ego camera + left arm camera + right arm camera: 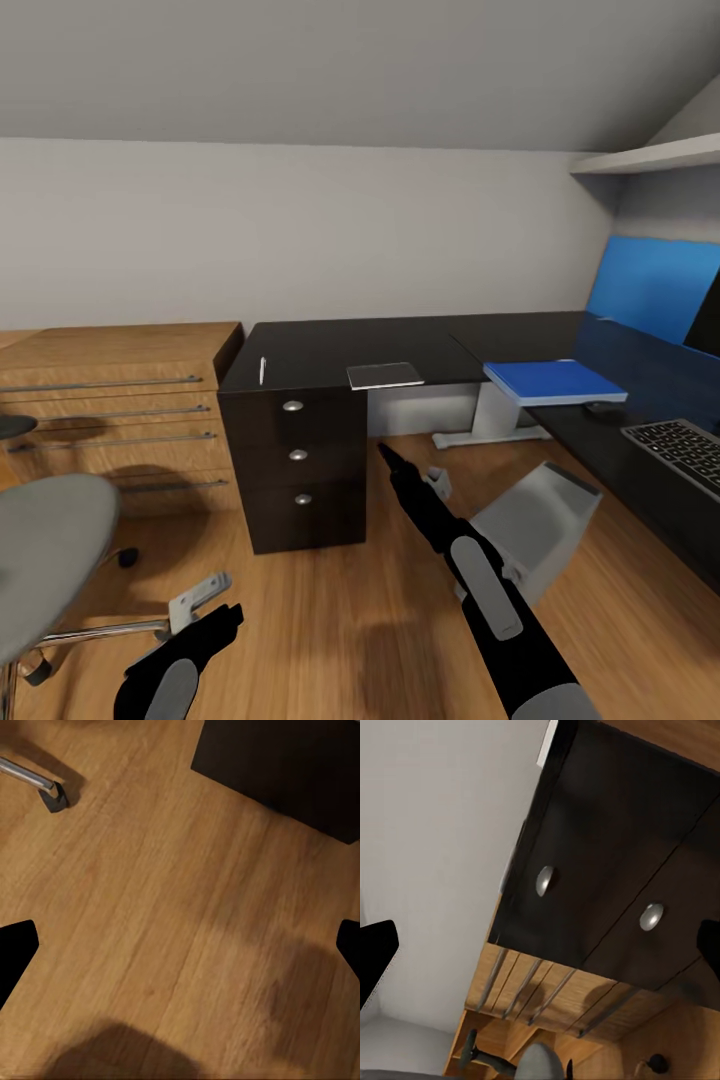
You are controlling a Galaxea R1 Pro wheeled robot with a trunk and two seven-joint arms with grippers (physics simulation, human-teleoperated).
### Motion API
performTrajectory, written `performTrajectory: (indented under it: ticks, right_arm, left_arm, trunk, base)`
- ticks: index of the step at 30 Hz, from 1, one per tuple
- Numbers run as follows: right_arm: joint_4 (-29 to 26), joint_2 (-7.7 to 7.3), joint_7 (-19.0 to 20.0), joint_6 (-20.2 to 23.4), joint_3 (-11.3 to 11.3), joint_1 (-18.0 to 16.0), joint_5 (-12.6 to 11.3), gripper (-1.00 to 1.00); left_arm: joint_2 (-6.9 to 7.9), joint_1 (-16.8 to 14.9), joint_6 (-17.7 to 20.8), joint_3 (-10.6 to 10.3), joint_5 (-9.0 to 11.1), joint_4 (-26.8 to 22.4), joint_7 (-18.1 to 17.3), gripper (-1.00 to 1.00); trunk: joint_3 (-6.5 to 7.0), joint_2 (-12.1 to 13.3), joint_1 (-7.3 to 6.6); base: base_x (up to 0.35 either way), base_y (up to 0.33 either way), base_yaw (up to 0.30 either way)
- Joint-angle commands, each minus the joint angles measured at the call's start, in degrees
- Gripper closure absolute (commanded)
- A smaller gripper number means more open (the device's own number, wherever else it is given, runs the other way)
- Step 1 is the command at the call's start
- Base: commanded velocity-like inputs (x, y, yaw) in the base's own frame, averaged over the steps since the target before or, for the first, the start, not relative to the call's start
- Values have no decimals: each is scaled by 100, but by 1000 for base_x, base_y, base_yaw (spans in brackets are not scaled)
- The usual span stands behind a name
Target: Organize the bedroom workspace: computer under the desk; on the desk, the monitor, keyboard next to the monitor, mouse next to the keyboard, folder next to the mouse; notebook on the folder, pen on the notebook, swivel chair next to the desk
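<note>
Far left in head view, swivel chair (45, 560) w/ grey seat, chrome base leg on the wood floor (330, 620); a caster (55, 797) shows in left wrist view. Behind it, light-wood dresser (120, 400) against the wall. Left hand (205, 625) low over the floor nr the chair base, fingers spread wide apart, nothing in it (left wrist view: black fingertips (15, 949) at both edges, bare floor between). Next, table (330, 350), glossy black, L-shaped, drawer unit w/ round knobs (293, 406) at its left end. Pen (262, 370) lies nr the table's left front corner; notebook (385, 375) at the front edge, well apart from pen. Right hand (385, 455) reaches toward the drawers, released per right wrist view, empty. Computer (535, 525) tilted on the floor right of the arm, prob. leaning, hard to tell. Folder (555, 382) at the inner corner edge; mouse (603, 407) just beside it; keyboard (675, 450) further right; monitor (655, 285) at the far right edge.
</note>
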Motion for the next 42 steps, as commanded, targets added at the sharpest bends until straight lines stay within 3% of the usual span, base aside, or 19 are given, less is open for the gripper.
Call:
performTrajectory:
  ticks: [1, 4, 27, 42]
  right_arm:
    - [0, 3, 8, 21, -5, -3, -77, -100]
    - [0, 7, 7, 17, -5, -3, -160, -100]
    - [0, 11, -10, 17, 4, -3, -174, -100]
    - [0, 11, -15, 20, 4, -3, -174, -100]
  left_arm:
    - [2, -5, 38, -4, 54, -7, 56, -100]
    - [5, -6, 41, -14, 59, -7, 49, -100]
    - [0, -7, 41, -32, 66, -5, 46, -100]
    - [-3, -7, 42, -32, 73, 19, 47, -100]
  trunk:
    - [-6, -2, 0]
    - [-6, -2, 0]
    - [-6, -2, 0]
    - [12, 38, -22]
  base:
    - [111, 0, 0]
    - [186, 0, 0]
    - [221, 47, 0]
    - [24, 23, 0]
